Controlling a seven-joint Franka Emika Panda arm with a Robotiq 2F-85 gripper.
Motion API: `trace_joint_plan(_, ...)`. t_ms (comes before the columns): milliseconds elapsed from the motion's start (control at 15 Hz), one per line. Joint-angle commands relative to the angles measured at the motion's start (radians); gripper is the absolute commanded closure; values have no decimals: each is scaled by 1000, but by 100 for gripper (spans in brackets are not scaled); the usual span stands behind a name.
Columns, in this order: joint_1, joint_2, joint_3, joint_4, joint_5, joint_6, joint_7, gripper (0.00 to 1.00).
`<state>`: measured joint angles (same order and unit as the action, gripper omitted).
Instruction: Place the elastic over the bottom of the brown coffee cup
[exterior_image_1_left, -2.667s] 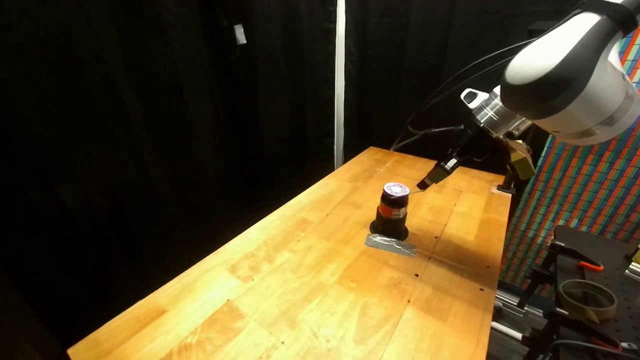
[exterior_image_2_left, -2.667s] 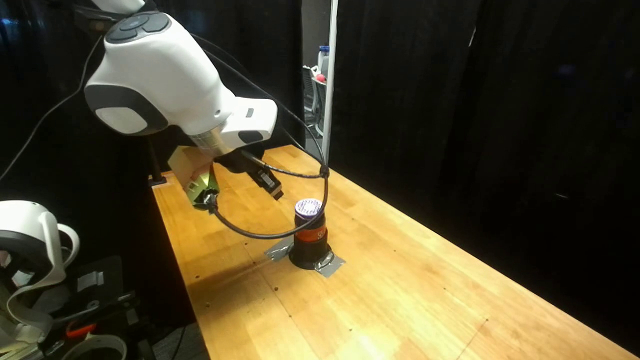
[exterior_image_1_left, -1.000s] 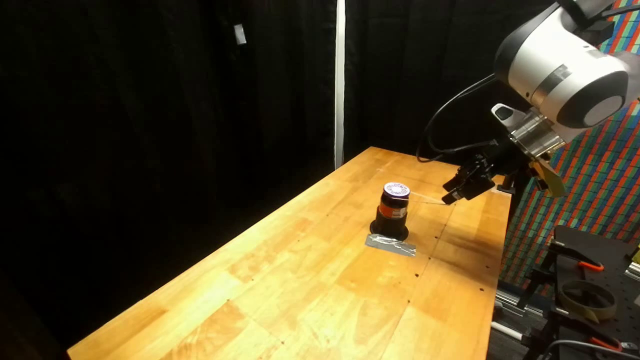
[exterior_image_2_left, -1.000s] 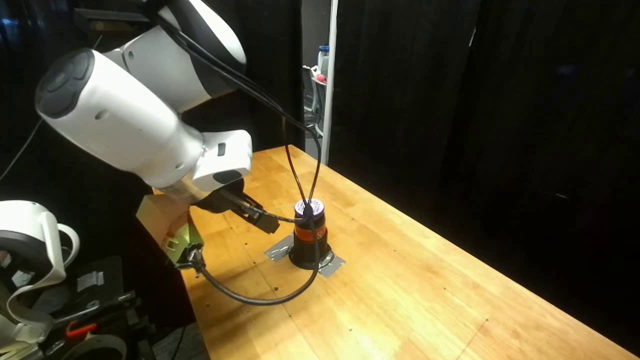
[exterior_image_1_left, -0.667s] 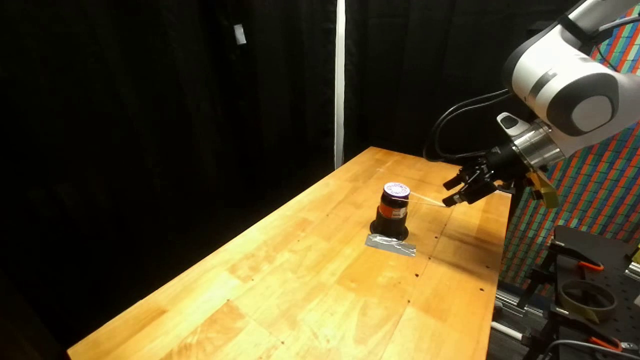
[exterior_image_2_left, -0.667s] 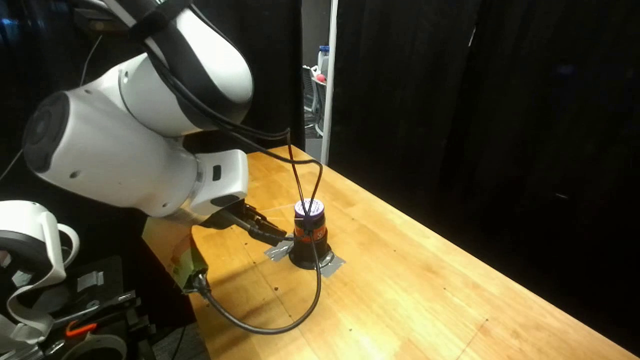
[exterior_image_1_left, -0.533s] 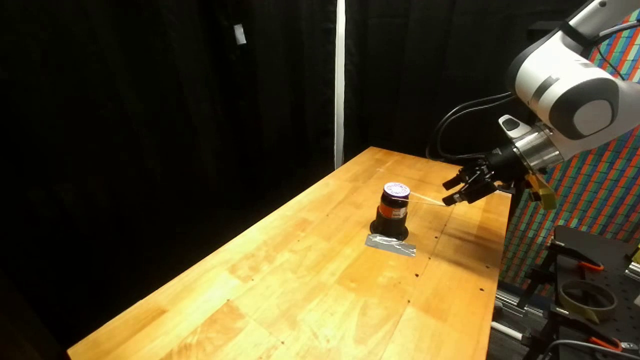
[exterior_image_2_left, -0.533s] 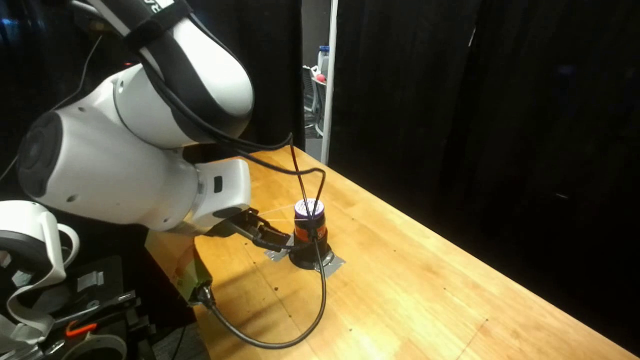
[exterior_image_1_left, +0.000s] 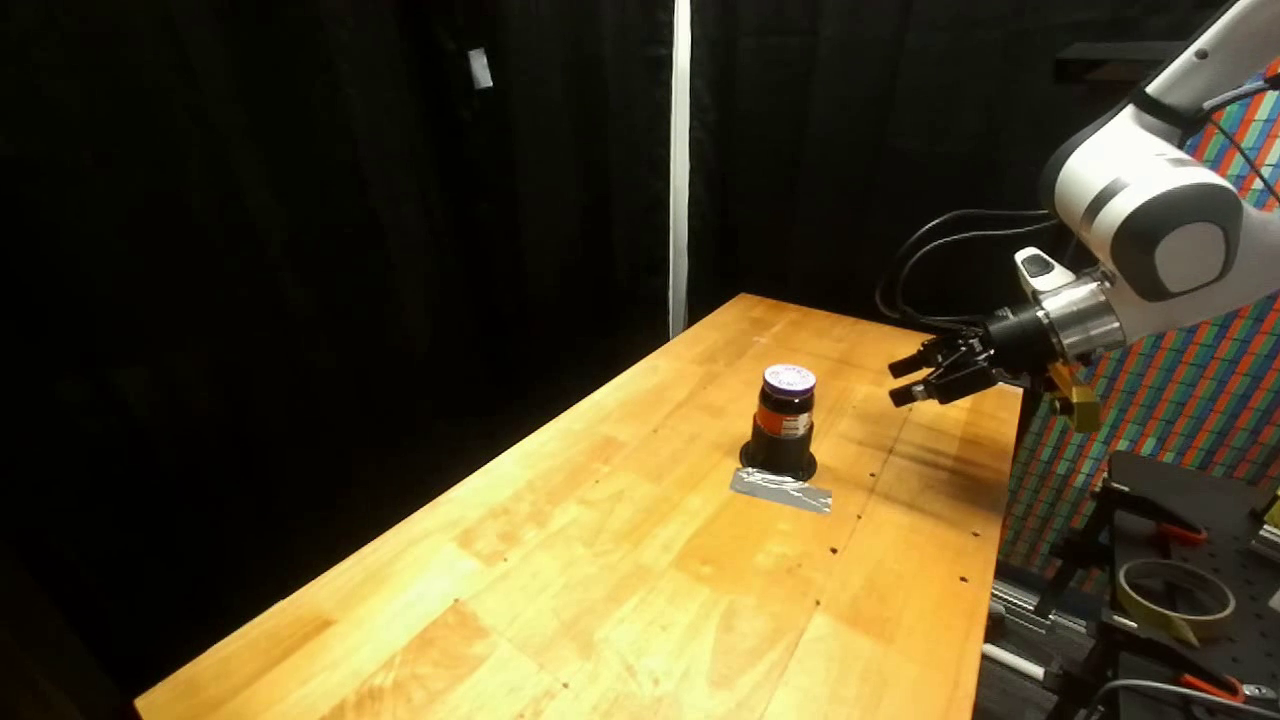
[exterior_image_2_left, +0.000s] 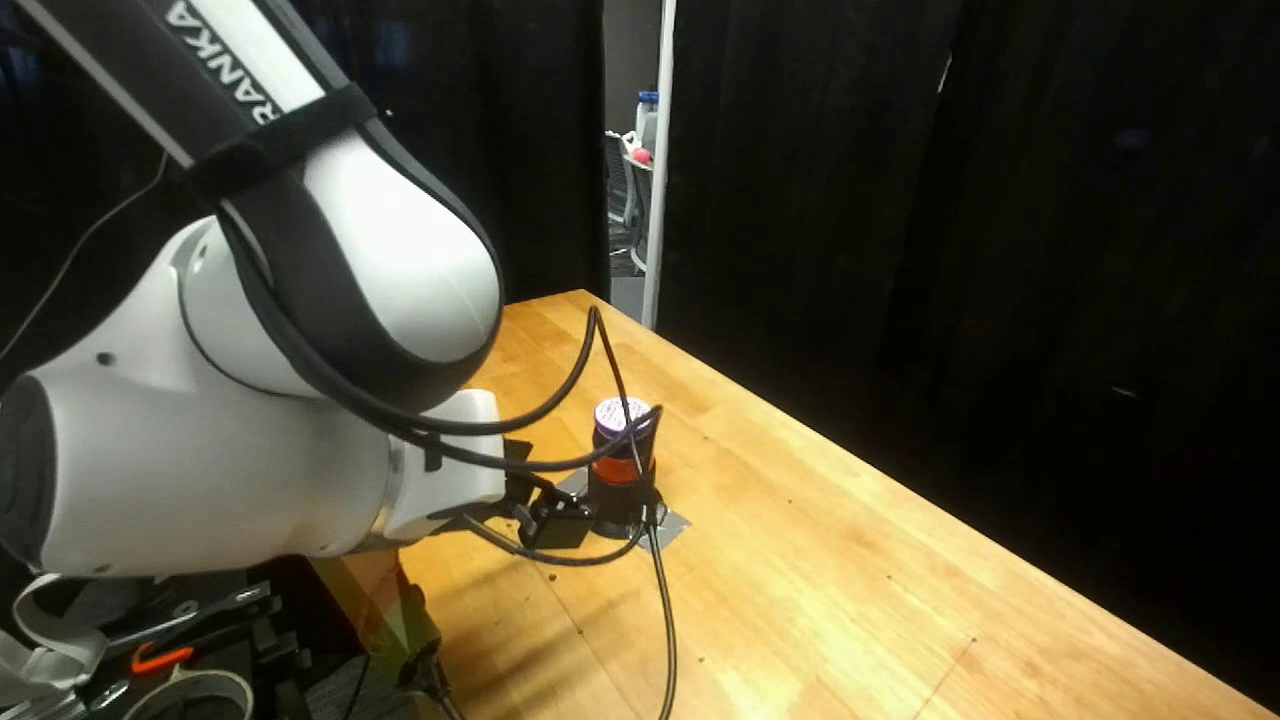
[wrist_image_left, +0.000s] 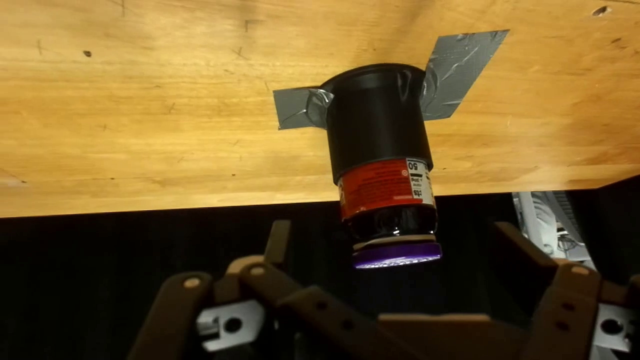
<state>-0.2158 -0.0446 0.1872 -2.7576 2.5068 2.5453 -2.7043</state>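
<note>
The brown coffee cup (exterior_image_1_left: 784, 421), dark with a reddish-orange band and a pale top with a purple rim, rises from a black base (wrist_image_left: 377, 125) on the table. It stands nearly upright, perhaps leaning a little. In the wrist view, the elastic (wrist_image_left: 395, 241) is a thin tan band lying against the cup just beside the purple rim; its far side is hidden. My gripper (exterior_image_1_left: 903, 382) is open, pointing at the cup from a short distance. Nothing lies between its fingers (wrist_image_left: 278, 240); in the wrist view they stand wide on either side of the cup's top.
Grey tape strips (wrist_image_left: 462, 70) fix the base to the wooden table (exterior_image_1_left: 600, 560). A black cable (exterior_image_2_left: 590, 350) from the arm hangs in front of the cup in an exterior view. Beside the table, a dark side stand (exterior_image_1_left: 1190, 500) carries a tape roll (exterior_image_1_left: 1175, 600).
The elastic was stretched between the cup and my gripper; now it has left the fingers and sits around the cup's upper end. The jaws have opened wider and the arm has drawn back slightly.
</note>
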Motion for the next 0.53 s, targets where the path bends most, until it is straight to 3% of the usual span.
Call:
trace_joint_plan(0,85,6,-79,0,29,33,-58,0)
trace_joint_plan(267,173,11,-64,83,13,386,-3,0)
trace_joint_plan(333,126,16,-63,43,-2,266,-3,0)
trace_joint_plan(467,162,16,-61,67,-2,349,3,0)
